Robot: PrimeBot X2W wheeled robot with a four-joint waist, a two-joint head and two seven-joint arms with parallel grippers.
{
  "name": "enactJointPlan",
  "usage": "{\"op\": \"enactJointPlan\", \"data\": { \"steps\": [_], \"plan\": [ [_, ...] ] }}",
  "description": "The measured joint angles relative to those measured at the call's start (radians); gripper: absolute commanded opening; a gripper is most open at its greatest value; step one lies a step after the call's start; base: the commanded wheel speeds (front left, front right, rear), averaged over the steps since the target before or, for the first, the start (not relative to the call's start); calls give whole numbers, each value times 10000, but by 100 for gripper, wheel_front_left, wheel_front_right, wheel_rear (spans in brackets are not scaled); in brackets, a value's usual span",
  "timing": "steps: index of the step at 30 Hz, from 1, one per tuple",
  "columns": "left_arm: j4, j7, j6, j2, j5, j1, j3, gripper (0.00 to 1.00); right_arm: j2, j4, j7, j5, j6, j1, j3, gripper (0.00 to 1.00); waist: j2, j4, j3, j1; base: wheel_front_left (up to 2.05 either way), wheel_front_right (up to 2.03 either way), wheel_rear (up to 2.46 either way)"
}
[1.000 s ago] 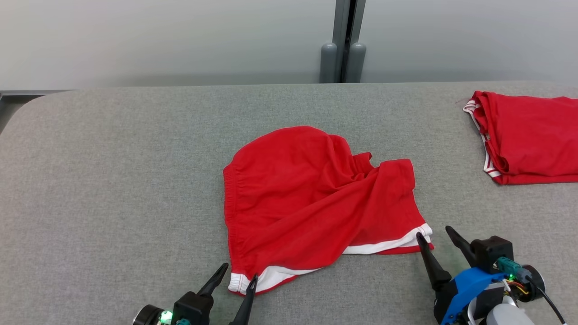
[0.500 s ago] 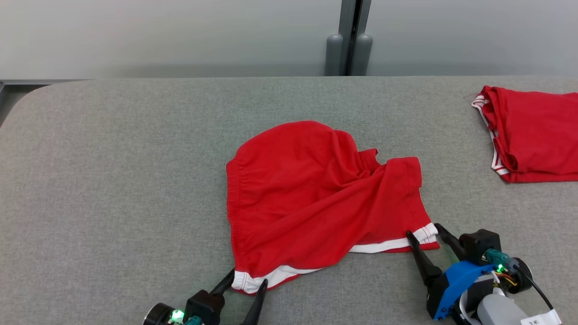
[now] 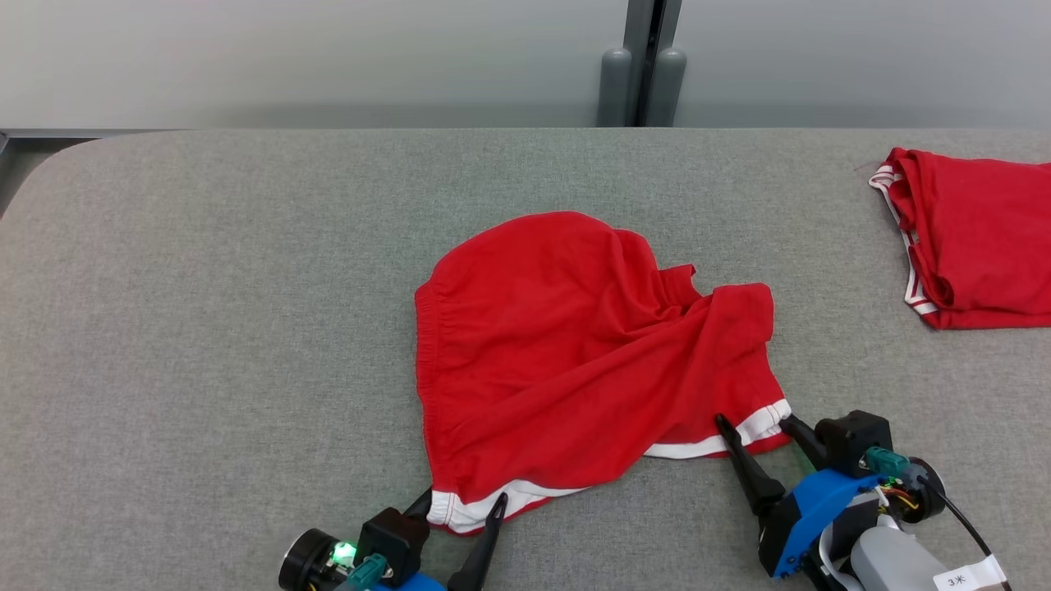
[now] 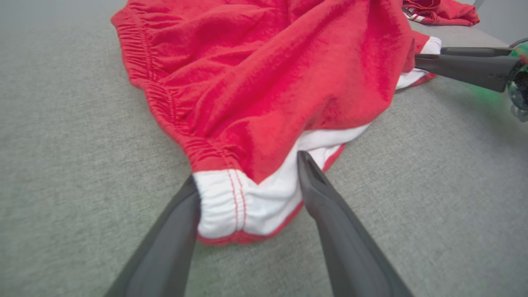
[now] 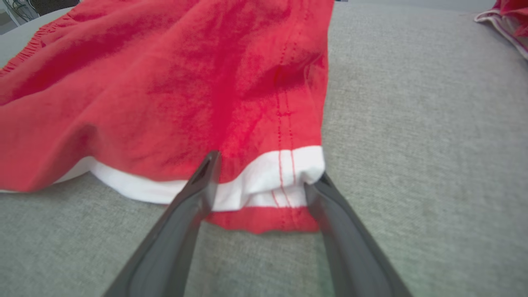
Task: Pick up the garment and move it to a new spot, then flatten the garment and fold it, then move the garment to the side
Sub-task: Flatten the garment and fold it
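The grey fabric-covered counter [image 3: 205,328] lies bare on its left side. At the near edge, left of centre, the left claw [image 3: 464,501] stands wide open with its two dark fingers straddling the near-left corner of the red garment [image 3: 575,345]. One finger touches the outer edge of the white hem band and the other rests against the band's inner side, with nothing pinched. The garment lies rumpled in the middle of the counter, its elastic waistband along its left edge. At its near-right corner the right claw [image 3: 753,420] is likewise spread wide, one fingertip over the white band and the other at the corner's outer edge, not clamped. A second red garment [image 3: 977,238] lies at the far right.
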Motion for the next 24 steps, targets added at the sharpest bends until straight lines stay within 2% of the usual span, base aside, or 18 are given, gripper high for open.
{"op": "enactJointPlan", "data": {
  "steps": [8,9,11,12,13,18,24],
  "plan": [
    [242,-138,0,-117,-117,-254,-211,100,-75,-374,-63,-205,0,3,-142,100,0,-34,25,0,0,0,0],
    [276,-155,0,-130,-134,-303,-232,98,-63,-420,-71,-244,0,8,-182,100,0,-39,28,0,0,0,0],
    [334,-167,0,-159,-192,-393,-267,46,-46,-426,-73,-240,0,31,-150,29,0,-40,34,0,0,0,0],
    [372,-165,0,-173,-224,-409,-297,3,-40,-403,-73,-240,0,47,-100,0,0,-36,33,0,0,0,0],
    [414,-167,0,-178,-261,-419,-334,0,-23,-387,-73,-240,0,62,-56,0,0,-33,27,0,0,0,0],
    [497,-257,0,-232,-650,-517,-437,0,-38,-550,-75,-111,-2,118,115,0,0,-50,-53,0,0,0,0],
    [-27,-410,0,-155,-1055,-511,-249,0,-259,-1484,-77,33,0,423,268,0,0,-110,-261,0,0,0,0]
  ]
}}
